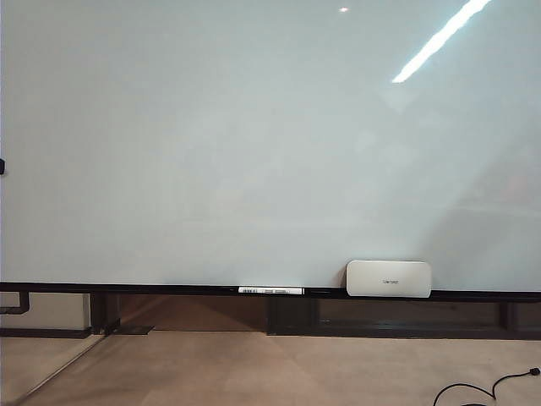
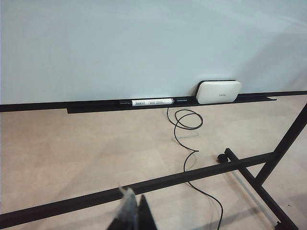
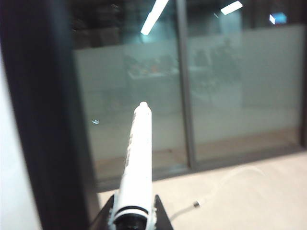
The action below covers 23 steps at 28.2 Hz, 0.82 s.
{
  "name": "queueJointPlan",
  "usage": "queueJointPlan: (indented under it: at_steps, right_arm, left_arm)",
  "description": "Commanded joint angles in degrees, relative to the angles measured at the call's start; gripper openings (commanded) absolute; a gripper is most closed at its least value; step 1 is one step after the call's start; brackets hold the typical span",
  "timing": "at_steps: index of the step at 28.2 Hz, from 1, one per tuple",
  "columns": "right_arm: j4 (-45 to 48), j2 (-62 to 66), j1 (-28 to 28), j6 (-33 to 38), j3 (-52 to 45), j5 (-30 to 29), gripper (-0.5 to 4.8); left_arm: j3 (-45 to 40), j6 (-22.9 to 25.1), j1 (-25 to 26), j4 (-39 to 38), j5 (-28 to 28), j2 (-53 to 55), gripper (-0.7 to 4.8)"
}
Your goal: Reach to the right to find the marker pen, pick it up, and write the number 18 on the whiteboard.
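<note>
The right gripper (image 3: 134,218) is clenched on the marker pen (image 3: 137,163), a white barrel whose long axis runs straight out from the jaws toward a glass partition, away from the whiteboard (image 1: 254,152), which remains blank. The left gripper (image 2: 129,213) faces the whiteboard; its fingers are shut on nothing.

Light: dim, even | glare: streak on whiteboard (image 1: 254,144) | right wrist: blurred
</note>
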Motion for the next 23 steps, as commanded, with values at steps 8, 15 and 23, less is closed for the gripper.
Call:
queueJointPlan:
  at_steps: [8,15,23]
  right_arm:
    - [-33.6,-15.8,-0.1,-11.1,0.2,9.5,-0.02]
    - [-38.9,-25.7,0.0,-13.3,-1.7,16.1,-0.02]
    - [-46.0,-35.0,0.0,-11.3,-1.9,19.4,-0.02]
  left_arm:
    - [0.4,-1.5,0.0,2.9,1.7,0.0,-0.05]
    - [0.3,-1.8,0.0,2.8,5.9,0.0,-0.05]
    - [0.3,-4.7,0.0,2.4,10.2,-0.1,-0.05]
